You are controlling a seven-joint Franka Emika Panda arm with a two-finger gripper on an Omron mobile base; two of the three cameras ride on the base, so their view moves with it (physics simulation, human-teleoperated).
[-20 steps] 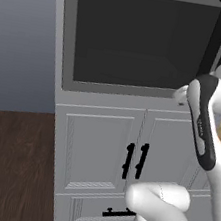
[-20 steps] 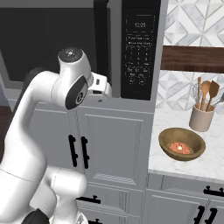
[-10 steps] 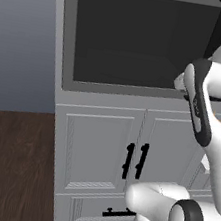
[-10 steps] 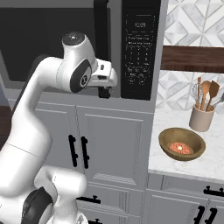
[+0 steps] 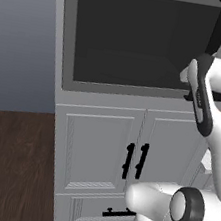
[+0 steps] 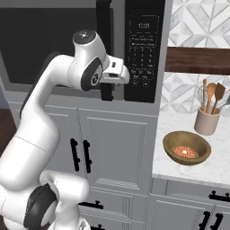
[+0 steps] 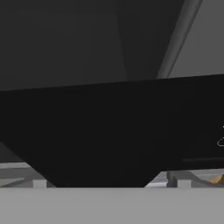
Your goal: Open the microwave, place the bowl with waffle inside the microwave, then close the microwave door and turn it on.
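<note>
Reaching up at the microwave (image 6: 90, 45), with the tool (image 6: 117, 77) parked right at the long black bar handle (image 6: 104, 40) on the right edge of the door (image 5: 138, 41). Jaws spread wide, nothing held; can't tell whether the fingers actually touch the handle, since the hand blocks that spot from both sides. Looks shut, that door, dark glass window flat in its grey frame. Sitting just right of the handle, the tall black control panel (image 6: 143, 49) with white markings. From the hand camera, just a big dark bar (image 7: 109, 131) right up close across the middle, too close to make out much else.

Over on the right, on the white marble countertop (image 6: 215, 166), the little tan bowl (image 6: 186, 147) with something reddish-orange inside, well apart from the microwave and lower. Just behind it, a cream pot of wooden utensils (image 6: 207, 117). Below the microwave, grey cabinet doors (image 5: 101, 151) with black handles, closed.
</note>
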